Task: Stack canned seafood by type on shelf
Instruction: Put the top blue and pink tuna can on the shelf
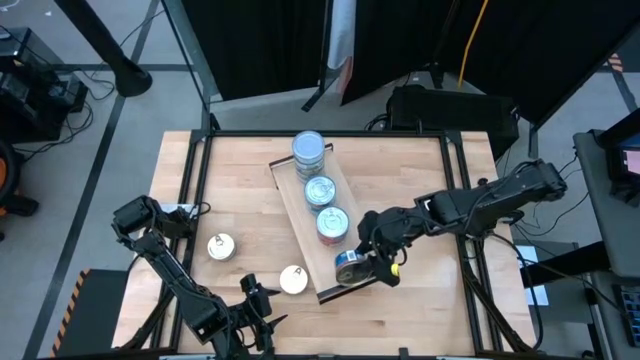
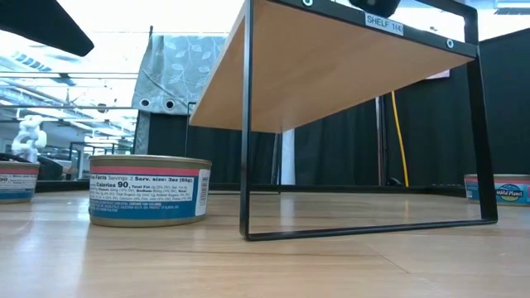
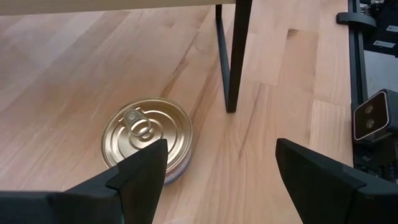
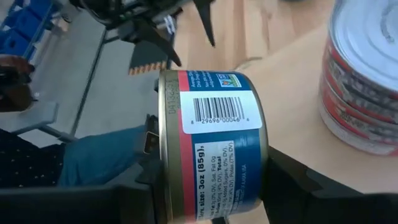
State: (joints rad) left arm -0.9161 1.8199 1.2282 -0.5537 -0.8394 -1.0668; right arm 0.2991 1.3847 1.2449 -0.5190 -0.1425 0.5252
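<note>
While a blue-labelled can [image 4: 211,146] is clamped on its side between the right gripper's fingers, the scene is laid out as follows:

Right gripper [image 1: 368,268]: held over the near end of the shelf [image 1: 288,192], clenched on the blue-labelled can – the tin is tilted on edge, its barcode and red band turned toward the wrist camera

Held can, high view [image 1: 349,268]: seen at the shelf's near corner, just above the rim

Left gripper [image 3: 217,171]: parked low at the near edge of the table [image 1: 420,180], fingers spread wide and grasping nothing; a gold pull-tab can [image 3: 147,132] is seen just beyond its fingertips, beside a dark shelf leg [image 3: 238,56]

Shelf: a long light-wood board with dark rims, set diagonally across the middle of the table and raised on thin black legs

Cans on shelf: three stacks are lined along it – a tall stack [image 1: 308,154] at the far end, a second [image 1: 319,190] at the middle, a third [image 1: 332,224] just beside the held can

Loose cans: two pale-topped tins are left on the table to the left of the shelf, one [image 1: 221,246] farther out, one [image 1: 293,279] nearer the left gripper

Low view: a blue-labelled tin [image 2: 149,189] stands upright on the table beside the shelf frame, with another [image 2: 503,189] partly seen at the far right edge
</note>
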